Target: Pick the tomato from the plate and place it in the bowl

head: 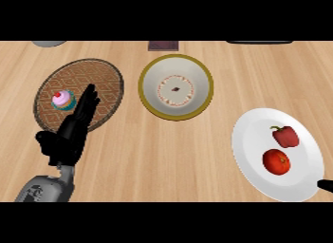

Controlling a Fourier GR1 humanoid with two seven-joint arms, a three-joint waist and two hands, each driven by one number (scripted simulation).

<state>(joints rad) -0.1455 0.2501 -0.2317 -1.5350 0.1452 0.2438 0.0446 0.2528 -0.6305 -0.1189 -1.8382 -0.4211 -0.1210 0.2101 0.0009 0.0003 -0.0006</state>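
The tomato (276, 162) lay on the white plate (247, 142), just beside a red pepper (286, 136); the right hand (331, 186) barely showed, its grip impossible to tell; the left hand (76, 124) rested released; a grasp might catch the pepper, missing the bowl (149, 102).

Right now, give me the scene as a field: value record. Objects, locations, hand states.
tomato: on white plate, near side, untouched
red pepper: same plate, just behind the tomato
bowl: centre of counter, upright, holds no tomato
cupcake: on brown woven mat, left
left hand: open, fingers straight, over the mat's near edge
right hand: only a tip shows at the lower right edge, state unclear
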